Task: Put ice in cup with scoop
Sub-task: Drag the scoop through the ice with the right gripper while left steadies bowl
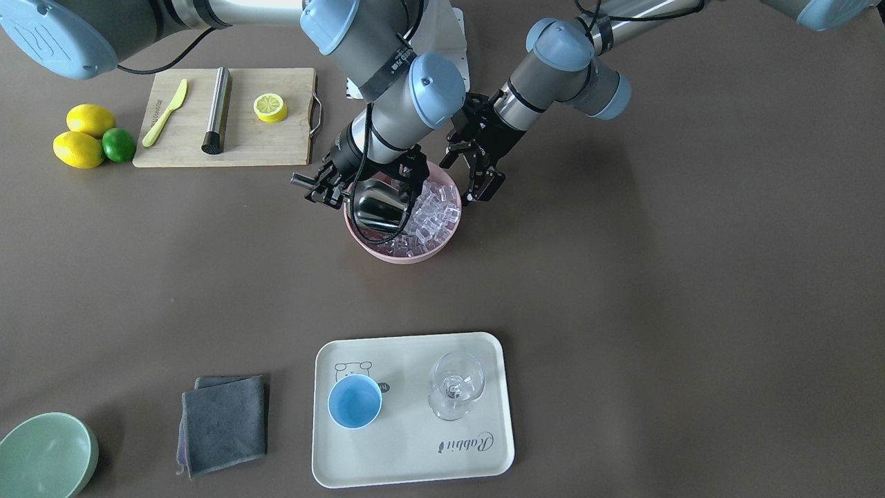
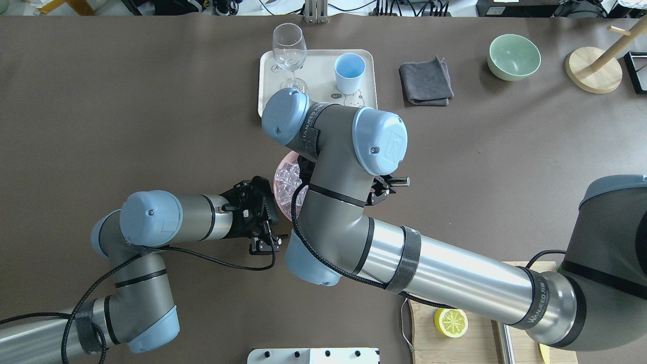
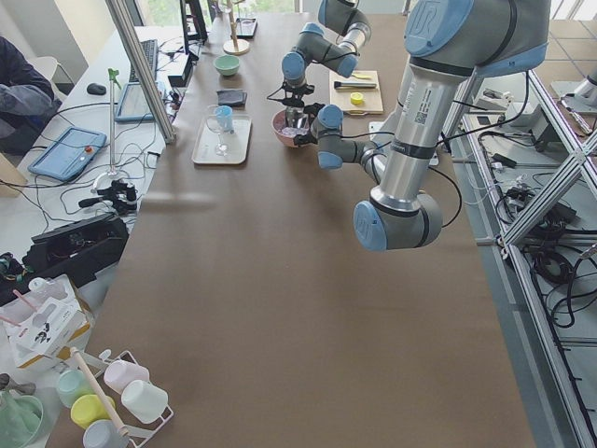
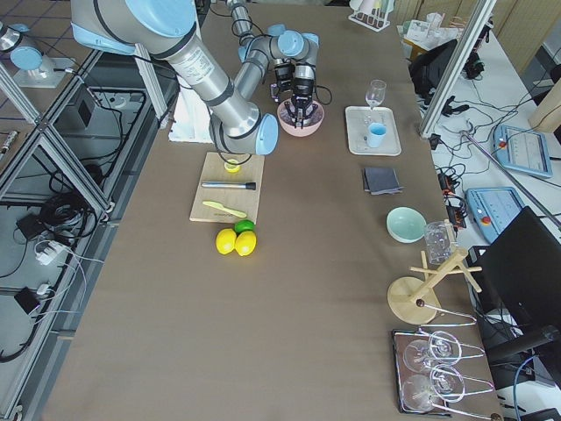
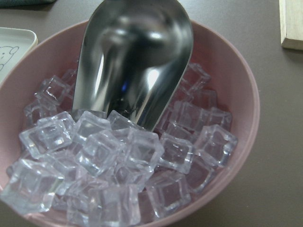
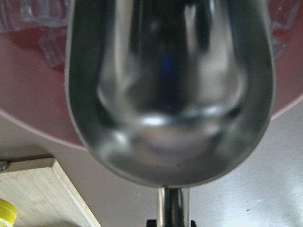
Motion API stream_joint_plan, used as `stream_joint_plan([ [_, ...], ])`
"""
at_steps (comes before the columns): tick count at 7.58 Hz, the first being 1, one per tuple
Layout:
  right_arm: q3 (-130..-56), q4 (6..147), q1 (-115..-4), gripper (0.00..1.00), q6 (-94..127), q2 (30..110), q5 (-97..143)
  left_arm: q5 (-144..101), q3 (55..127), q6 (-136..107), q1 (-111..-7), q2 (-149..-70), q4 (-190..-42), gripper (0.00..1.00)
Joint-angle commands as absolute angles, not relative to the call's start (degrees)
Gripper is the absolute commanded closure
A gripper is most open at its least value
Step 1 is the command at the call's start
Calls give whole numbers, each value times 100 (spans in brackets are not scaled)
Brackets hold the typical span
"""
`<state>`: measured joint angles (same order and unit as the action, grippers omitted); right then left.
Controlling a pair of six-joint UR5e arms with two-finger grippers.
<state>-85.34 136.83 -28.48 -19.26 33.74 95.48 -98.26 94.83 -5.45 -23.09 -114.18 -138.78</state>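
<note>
Clamps scoop (image 1: 379,204) handle in right gripper (image 1: 330,188), empty trough tipped lip-down against ice (image 1: 435,211) in pink bowl (image 1: 408,256) to dig a load. Parks left gripper (image 1: 482,188) just beside bowl rim, not bracing it; jaws wide open. Shows 1 light-blue cup (image 1: 355,402) empty on tray (image 1: 415,449), well apart, awaiting pour

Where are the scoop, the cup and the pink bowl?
scoop (image 1: 377,204), front-facing view, on its shiny trough.
cup (image 1: 354,402), front-facing view, on its blue inside.
pink bowl (image 1: 415,257), front-facing view, on its near rim.
</note>
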Motion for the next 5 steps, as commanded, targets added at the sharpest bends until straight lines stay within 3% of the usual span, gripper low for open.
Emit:
stream_joint_plan([
  [1, -8709, 13273, -2848, 100, -1574, 3594, 9580, -9826, 9483, -545, -2312, -11417, -13878, 2],
  [5, -9288, 12815, -2848, 100, -1003, 4015, 9782, -9826, 9387, -545, -2715, -11364, -13869, 3],
])
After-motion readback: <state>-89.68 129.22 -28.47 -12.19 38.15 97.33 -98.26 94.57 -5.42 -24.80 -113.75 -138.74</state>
